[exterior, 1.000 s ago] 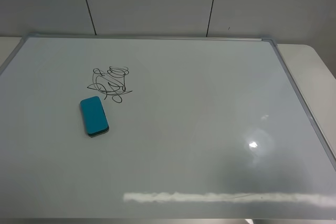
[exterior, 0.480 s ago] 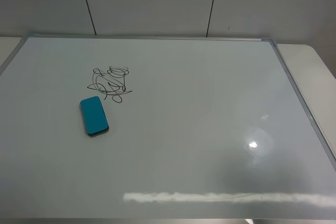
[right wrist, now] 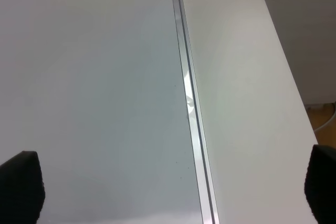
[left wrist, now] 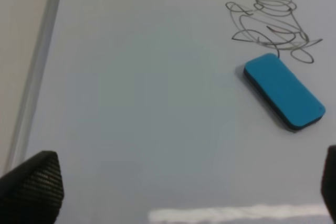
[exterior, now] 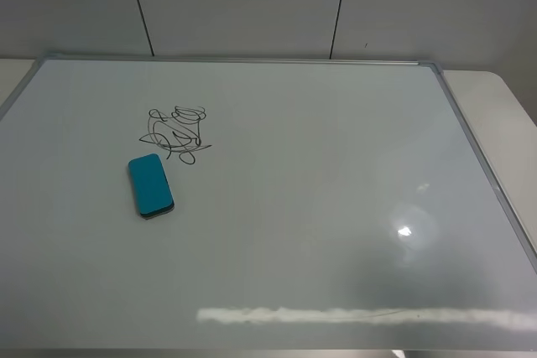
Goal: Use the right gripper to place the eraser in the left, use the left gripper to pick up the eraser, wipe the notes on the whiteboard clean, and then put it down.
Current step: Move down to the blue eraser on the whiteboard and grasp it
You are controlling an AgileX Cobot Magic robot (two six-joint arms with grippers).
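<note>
As the wrist views show, both jaws stand spread wide: left gripper (left wrist: 181,184) released, holding nothing, above the whiteboard's (exterior: 336,207) left part; right gripper (right wrist: 169,184) likewise, over its right frame edge (right wrist: 191,129). Teal eraser (exterior: 151,185) lies flat, left half, just near of the black scribble (exterior: 176,133).

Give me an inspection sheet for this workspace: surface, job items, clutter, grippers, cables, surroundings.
Surface: whiteboard lying flat on a white table; glare streak near its front edge.
Job's things: teal eraser flat on the board, close beside the black scribble, which is not yet wiped.
Clutter: nothing seen.
Grippers: left gripper open and empty, facing the eraser; right gripper open and empty over the board's right edge. Neither shows in the high view.
Cables: possibly one thin cord on the floor past the table.
Surroundings: grey panelled wall behind.
</note>
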